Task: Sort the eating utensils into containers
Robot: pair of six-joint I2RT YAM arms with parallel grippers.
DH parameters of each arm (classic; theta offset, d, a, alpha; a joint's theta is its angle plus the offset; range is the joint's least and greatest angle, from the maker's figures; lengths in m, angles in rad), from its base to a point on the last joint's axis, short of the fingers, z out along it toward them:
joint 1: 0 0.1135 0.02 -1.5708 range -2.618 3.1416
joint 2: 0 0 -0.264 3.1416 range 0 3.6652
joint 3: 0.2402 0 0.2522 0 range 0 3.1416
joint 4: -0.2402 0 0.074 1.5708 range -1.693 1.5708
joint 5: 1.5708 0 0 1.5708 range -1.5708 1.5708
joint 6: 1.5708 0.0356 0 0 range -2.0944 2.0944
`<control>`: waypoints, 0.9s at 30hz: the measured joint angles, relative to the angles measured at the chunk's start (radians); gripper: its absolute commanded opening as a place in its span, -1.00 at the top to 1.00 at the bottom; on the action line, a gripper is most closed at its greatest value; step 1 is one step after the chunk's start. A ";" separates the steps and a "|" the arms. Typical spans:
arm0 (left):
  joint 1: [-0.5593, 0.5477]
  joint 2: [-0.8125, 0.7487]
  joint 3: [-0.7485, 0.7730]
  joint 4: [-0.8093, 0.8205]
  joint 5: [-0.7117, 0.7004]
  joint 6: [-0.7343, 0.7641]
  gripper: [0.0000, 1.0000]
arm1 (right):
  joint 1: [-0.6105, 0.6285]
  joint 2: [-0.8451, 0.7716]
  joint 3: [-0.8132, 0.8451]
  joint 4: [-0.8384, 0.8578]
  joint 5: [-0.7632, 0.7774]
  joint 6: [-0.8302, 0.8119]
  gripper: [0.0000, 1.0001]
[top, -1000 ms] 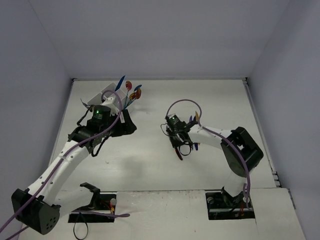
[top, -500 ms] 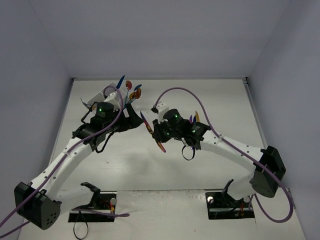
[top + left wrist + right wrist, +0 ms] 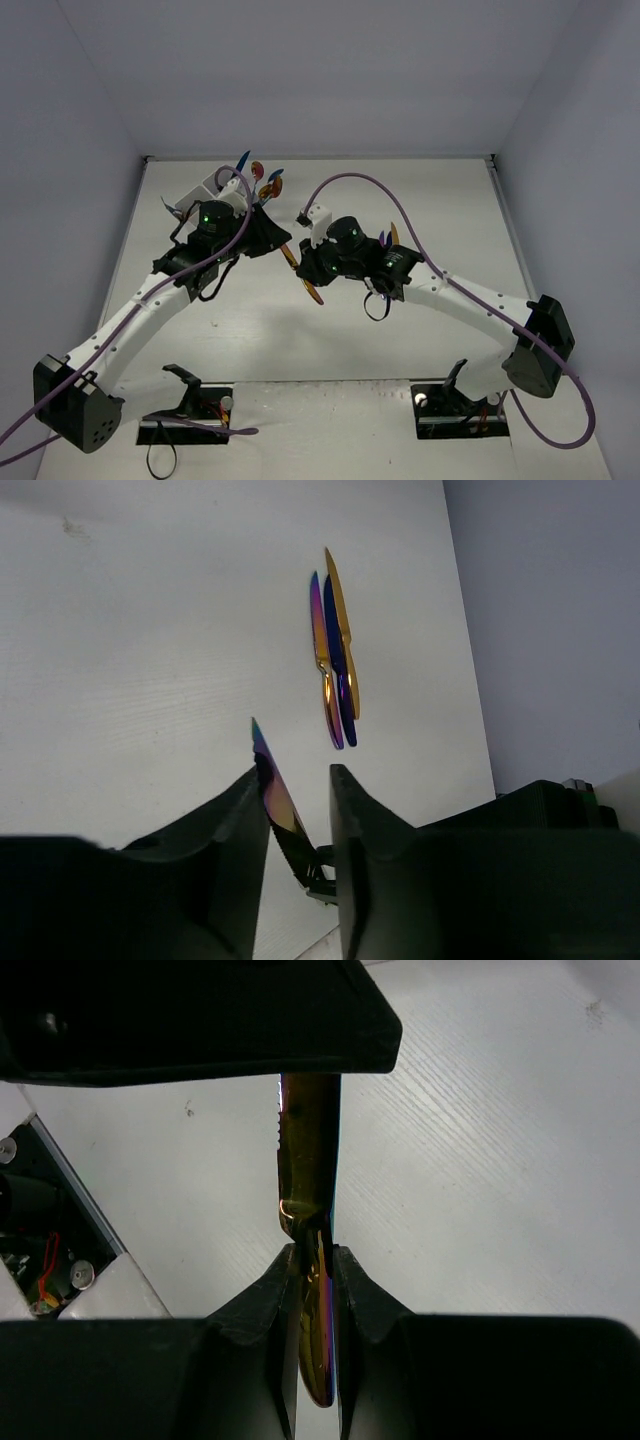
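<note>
Right wrist view, right claw [image 3: 313,1252] pinching iridescent knife [image 3: 308,1150]

Iridescent gold-purple knife [image 3: 308,1150]; gold, blue and purple knives [image 3: 338,665] on white table [image 3: 150,630].

The left arm [image 3: 125,325] and right arm [image 3: 455,298] are slim white links between bulky black joint housings [image 3: 535,350], each trailing a loose purple cable [image 3: 350,180]. A small green light [image 3: 207,213] glows on each black wrist block. The left pincer [image 3: 298,780] and right pincer [image 3: 315,1255] have matte black, wedge-shaped fingers.
</note>
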 measured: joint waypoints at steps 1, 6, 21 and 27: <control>0.000 0.001 0.000 0.001 -0.001 -0.001 0.90 | 0.000 -0.002 0.000 0.001 0.000 -0.001 1.00; -0.003 0.001 0.000 0.019 -0.003 -0.009 1.00 | 0.000 -0.007 0.005 0.004 0.001 -0.005 0.91; 0.026 0.052 0.253 -0.134 -0.209 0.229 1.00 | -0.088 -0.015 0.021 0.036 0.068 -0.031 -1.00; 0.169 0.171 0.492 -0.164 -0.346 0.404 1.00 | -0.213 -0.115 -0.078 -0.006 0.147 -0.017 -1.00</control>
